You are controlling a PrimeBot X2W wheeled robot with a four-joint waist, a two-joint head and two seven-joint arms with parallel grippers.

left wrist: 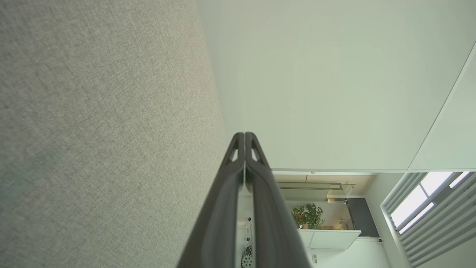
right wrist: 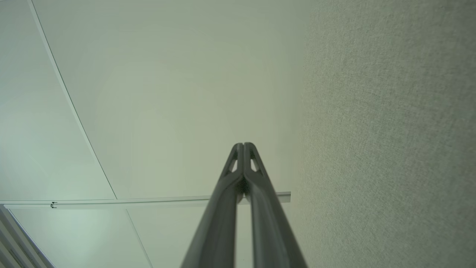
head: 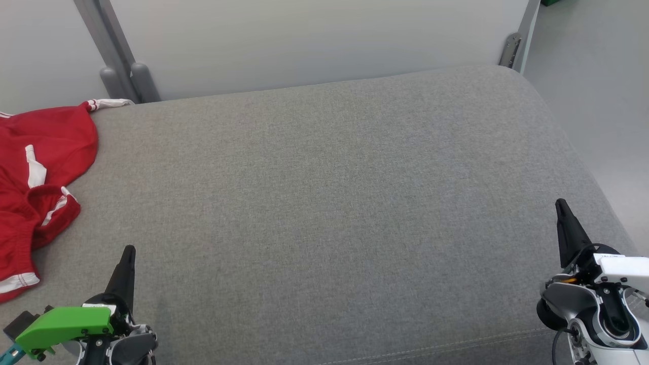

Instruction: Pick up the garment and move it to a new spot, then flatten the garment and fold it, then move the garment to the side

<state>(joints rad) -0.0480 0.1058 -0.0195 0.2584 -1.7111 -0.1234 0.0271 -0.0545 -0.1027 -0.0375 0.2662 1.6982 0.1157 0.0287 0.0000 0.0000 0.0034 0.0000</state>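
The red shorts [head: 35, 187] with white stripes and white trim lie all crumpled up in a messy heap at the left edge of the gray cushion [head: 329, 203], with one white-tipped corner reaching toward the back and part of them cut off by the picture's side.

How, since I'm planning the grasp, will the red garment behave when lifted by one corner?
The red garment lies crumpled in soft folds, so it will probably hang limp and unfold. It looks thin, so likely light. Pushed, it may bunch up rather than slide on the woven grey cushion.
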